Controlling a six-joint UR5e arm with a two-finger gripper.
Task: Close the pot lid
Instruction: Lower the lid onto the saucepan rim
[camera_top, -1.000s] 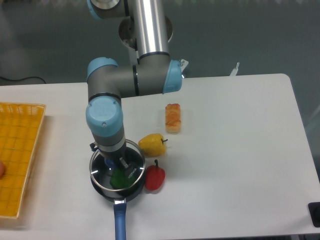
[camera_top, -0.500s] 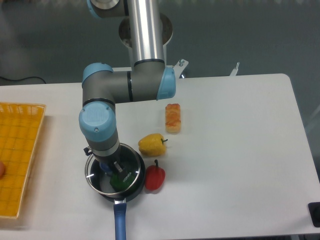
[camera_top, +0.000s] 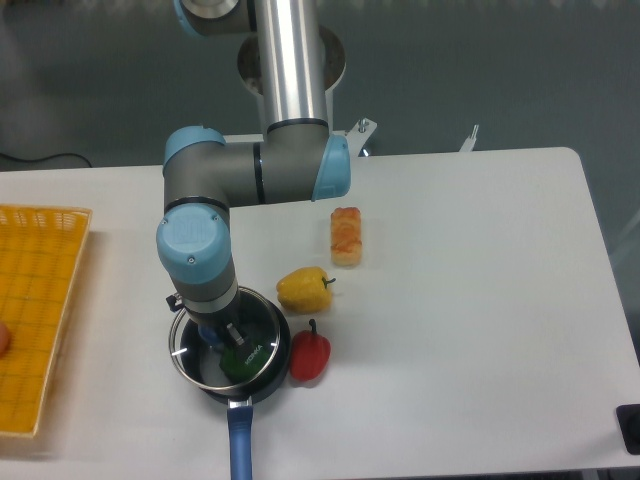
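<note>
Glass lid (camera_top: 205, 350) w/ metal rim hangs over pot (camera_top: 262, 372), shifted slightly left of it, not seated. Gripper (camera_top: 218, 336) clamps blue knob. Green item inside pot; red pepper (camera_top: 309, 355) touching pot's right side, yellow pepper (camera_top: 304, 289) just behind. Step: aligning lid. Next: nudge right, centre, lower, let go.
</note>
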